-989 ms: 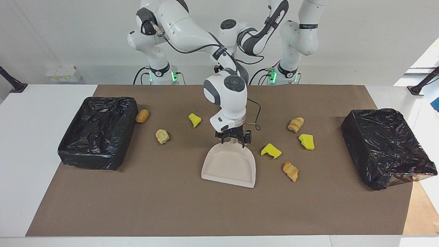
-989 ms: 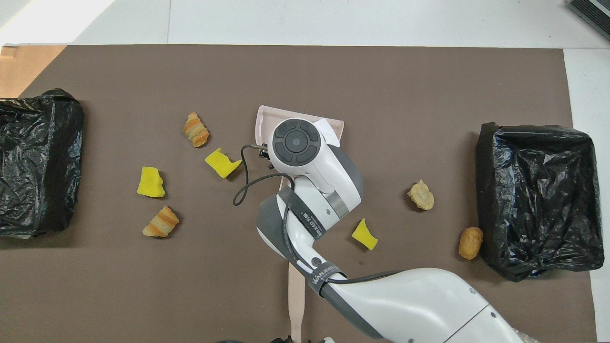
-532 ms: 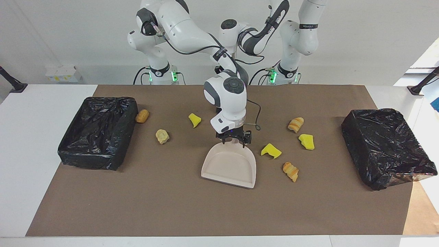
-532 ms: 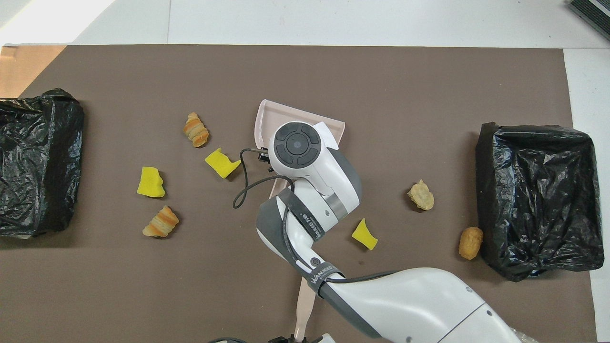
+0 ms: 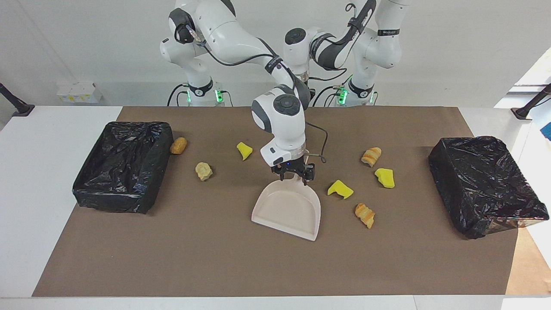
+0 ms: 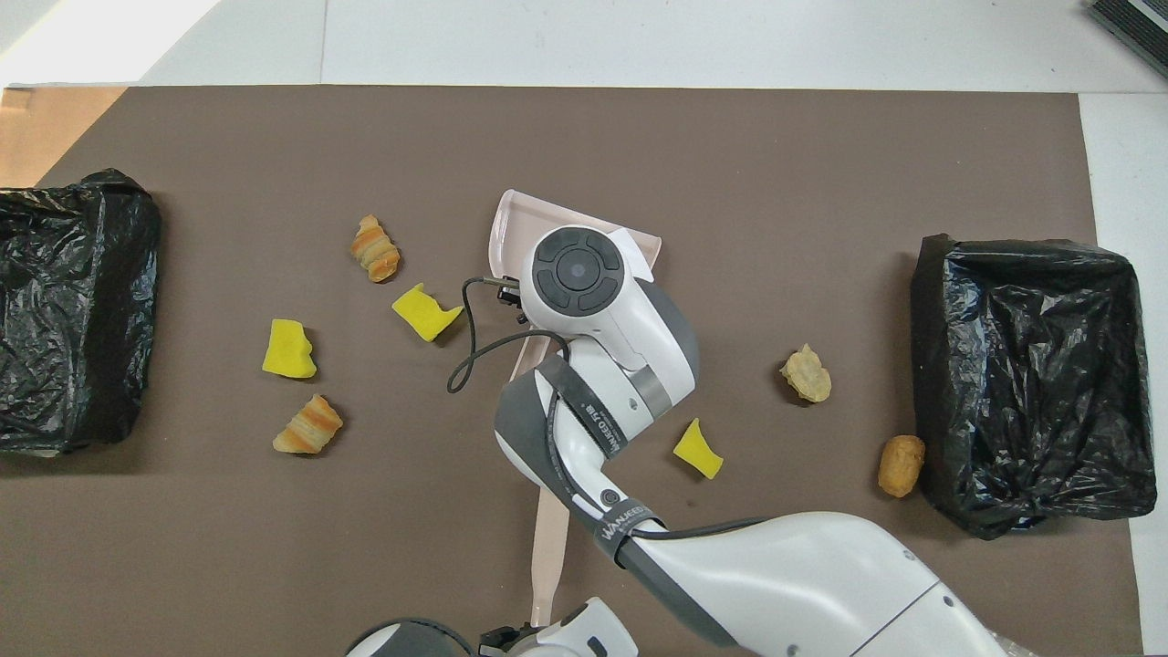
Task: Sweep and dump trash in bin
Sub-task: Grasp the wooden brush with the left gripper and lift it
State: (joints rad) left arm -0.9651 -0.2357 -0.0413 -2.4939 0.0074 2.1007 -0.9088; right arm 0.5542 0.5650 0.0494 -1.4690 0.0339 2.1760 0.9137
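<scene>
R gripper (image 5: pixel 293 173), frame centre, hovers open over the dustpan (image 5: pixel 288 209); pan sits tilted. L gripper (image 6: pixel 516 636), bottom edge of overhead view, fingers closed on the dustpan handle (image 6: pixel 547 557). Trash (image 5: pixel 339 189) scattered mid-frame both sides. Keep pan lip flat to mat, sweep w/ short strokes.

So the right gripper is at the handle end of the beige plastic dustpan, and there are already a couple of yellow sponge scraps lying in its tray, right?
Not quite. The right gripper is at the handle end of the beige plastic dustpan, but its tray is empty in the facing view; the nearest yellow sponge scrap lies on the brown mat beside it.
</scene>
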